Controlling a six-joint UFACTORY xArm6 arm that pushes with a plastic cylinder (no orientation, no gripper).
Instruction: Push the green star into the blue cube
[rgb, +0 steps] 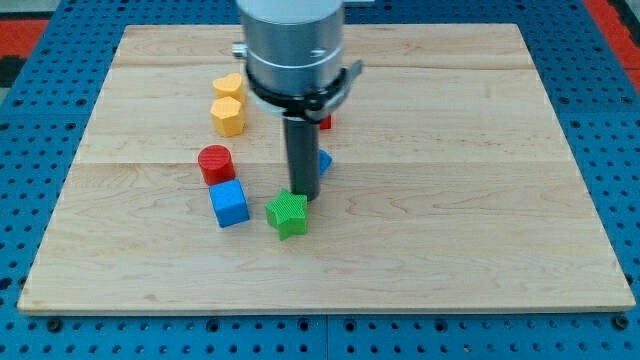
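Note:
The green star (288, 214) lies on the wooden board (450, 200), below the board's middle. The blue cube (229, 203) sits just to its left, a small gap between them. My tip (304, 196) stands at the star's upper right edge, touching or nearly touching it. The rod rises from there to the grey arm body (294, 45) at the view's top.
A red cylinder (215, 164) stands just above the blue cube. A yellow heart (228, 86) and a yellow hexagon block (228, 115) lie further up. A second blue block (324, 161) and a red block (325, 121) peek out from behind the rod.

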